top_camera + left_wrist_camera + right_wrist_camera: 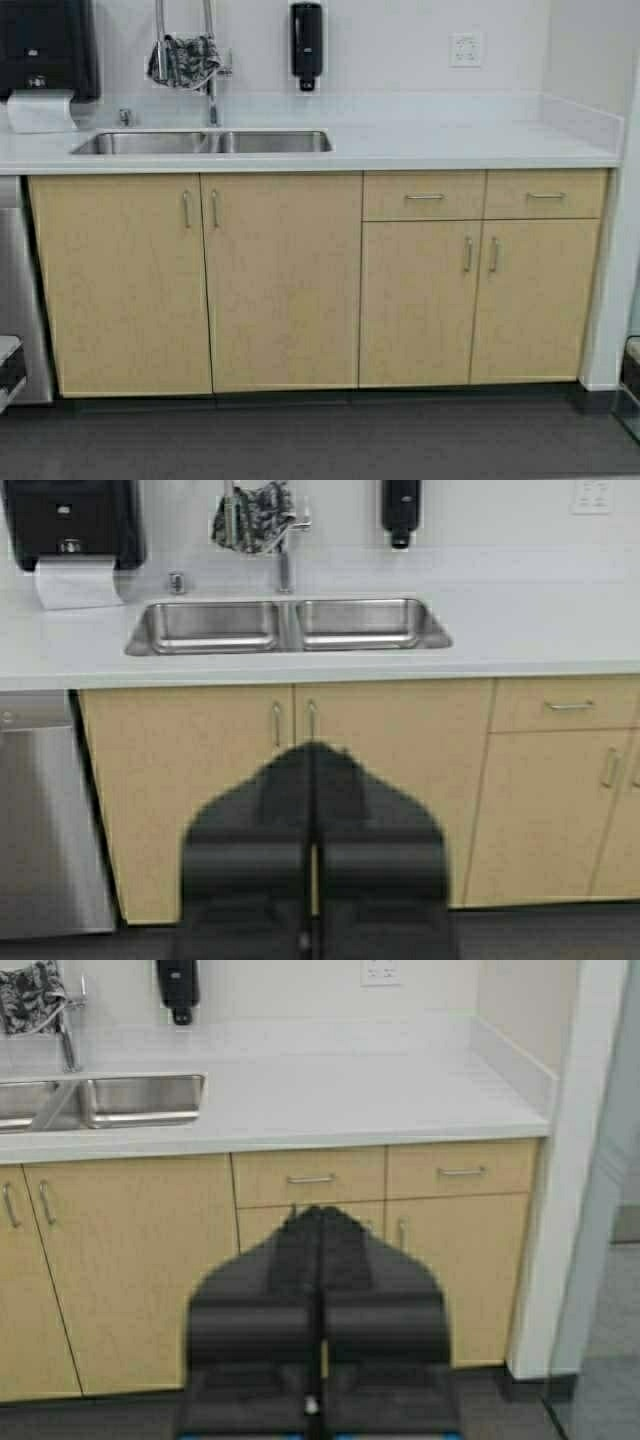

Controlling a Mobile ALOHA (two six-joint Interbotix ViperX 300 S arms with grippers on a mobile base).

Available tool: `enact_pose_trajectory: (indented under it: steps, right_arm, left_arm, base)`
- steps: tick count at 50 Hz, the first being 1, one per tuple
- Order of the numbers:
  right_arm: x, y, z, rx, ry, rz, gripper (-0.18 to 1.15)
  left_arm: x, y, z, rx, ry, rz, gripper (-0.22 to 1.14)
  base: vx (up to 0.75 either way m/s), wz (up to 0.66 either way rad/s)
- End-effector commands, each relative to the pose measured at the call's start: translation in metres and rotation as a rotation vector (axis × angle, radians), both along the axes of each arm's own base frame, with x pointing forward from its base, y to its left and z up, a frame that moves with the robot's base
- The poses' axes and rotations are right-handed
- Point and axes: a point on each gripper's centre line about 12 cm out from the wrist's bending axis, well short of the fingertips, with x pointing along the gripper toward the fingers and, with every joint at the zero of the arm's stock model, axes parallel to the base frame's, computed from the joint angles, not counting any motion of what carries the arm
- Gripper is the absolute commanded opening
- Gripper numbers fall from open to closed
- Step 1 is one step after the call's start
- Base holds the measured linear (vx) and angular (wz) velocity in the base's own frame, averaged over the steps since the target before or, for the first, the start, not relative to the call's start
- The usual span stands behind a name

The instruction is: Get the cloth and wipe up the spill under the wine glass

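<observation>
The cloth [184, 60] hangs bunched over the faucet [211, 95], well ahead of and above both pincers; no glass is visible. Left pincer [311, 780], closed and empty, is nearer than the closed right pincer [320, 1245]

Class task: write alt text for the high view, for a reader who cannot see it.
A dark patterned cloth hangs over the faucet above a double steel sink in a white countertop, with pale wooden cabinets below. No wine glass or gripper shows.

The cloth [184, 60] hangs over the faucet [209, 70] above the sink [200, 143].
</observation>
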Motion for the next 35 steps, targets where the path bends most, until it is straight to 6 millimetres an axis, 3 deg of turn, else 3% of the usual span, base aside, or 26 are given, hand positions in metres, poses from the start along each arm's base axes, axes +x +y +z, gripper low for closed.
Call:
enact_pose_trajectory:
  steps: [1,35]
  right_arm:
    - [0.002,0.0,0.009,0.001,-0.026,0.002,0.06]
    - [0.001,0.005,0.009,0.015,-0.031,0.027,0.06]
  left_arm:
    - [0.003,0.0,0.003,0.001,-0.009,0.0,0.02]
    - [-0.006,0.0,-0.003,-0.032,-0.021,-0.003,0.02]
  base:
    - [0.41,0.14]
    - [0.44,0.11]
